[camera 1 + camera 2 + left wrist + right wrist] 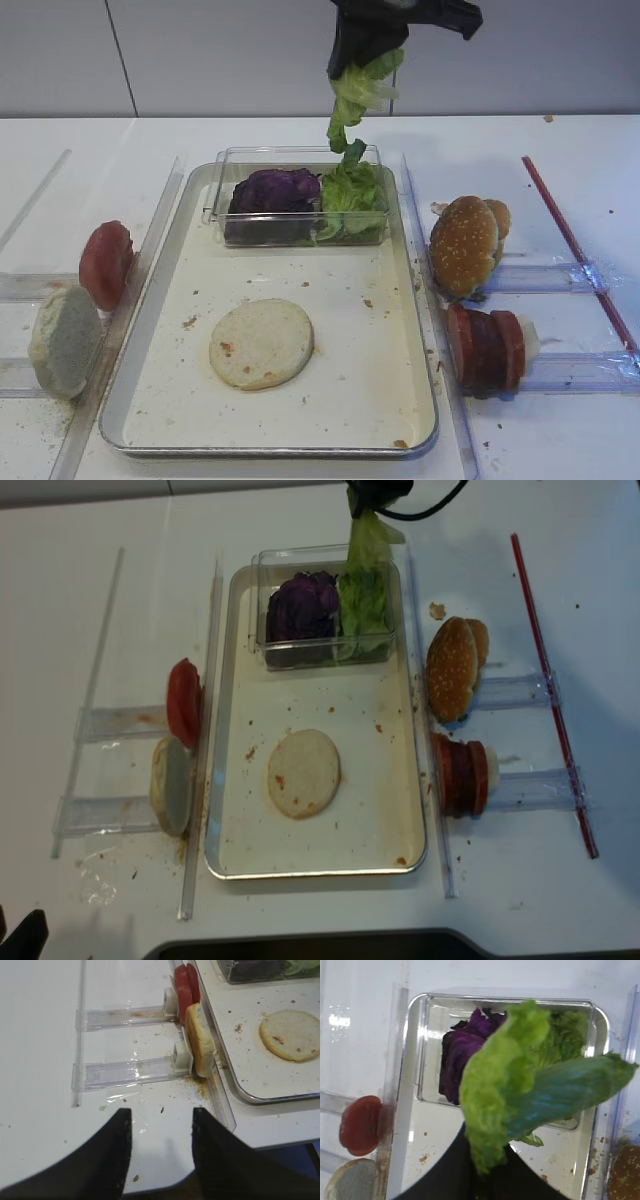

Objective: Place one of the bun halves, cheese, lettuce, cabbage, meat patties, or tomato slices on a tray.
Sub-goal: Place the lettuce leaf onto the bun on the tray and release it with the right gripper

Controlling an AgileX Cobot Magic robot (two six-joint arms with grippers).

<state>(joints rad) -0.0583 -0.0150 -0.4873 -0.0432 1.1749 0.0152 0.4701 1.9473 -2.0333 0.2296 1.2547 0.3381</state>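
Tray (150,330): clear box (295,160) with cabbage (272,190)

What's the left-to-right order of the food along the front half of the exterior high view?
pale bun half → tomato slice → flat bun half on the tray → sesame buns → red slices stack
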